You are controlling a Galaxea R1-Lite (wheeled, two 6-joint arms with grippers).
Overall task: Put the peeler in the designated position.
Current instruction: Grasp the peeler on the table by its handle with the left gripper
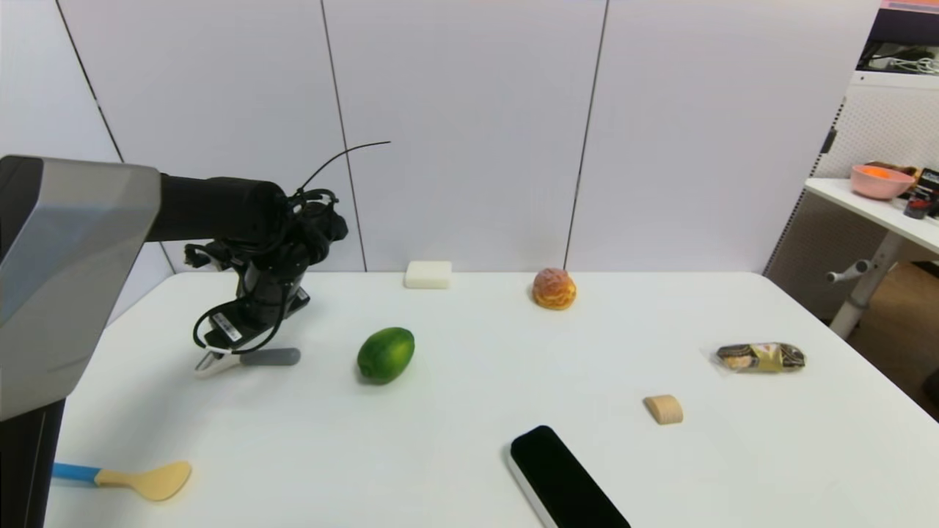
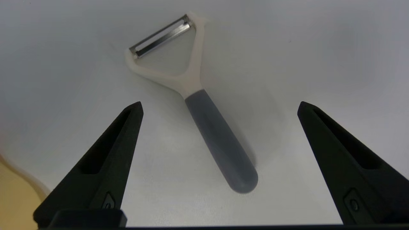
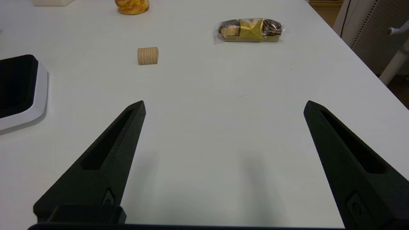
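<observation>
Left tool (image 2: 219,107) I've got hovering, fingers spread wide apart, over the peeler (image 2: 204,121) lying flat on the worktop (image 1: 469,455), left-centre of frame; right tool (image 3: 223,105) likewise spread, idle.

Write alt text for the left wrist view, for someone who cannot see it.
A small Y-shaped peeler with a grey cylindrical handle, white forked head and thin metal blade lies flat on the white table, untouched. The left gripper hovers above it, its two long black fingers spread wide on either side of the handle.
</observation>
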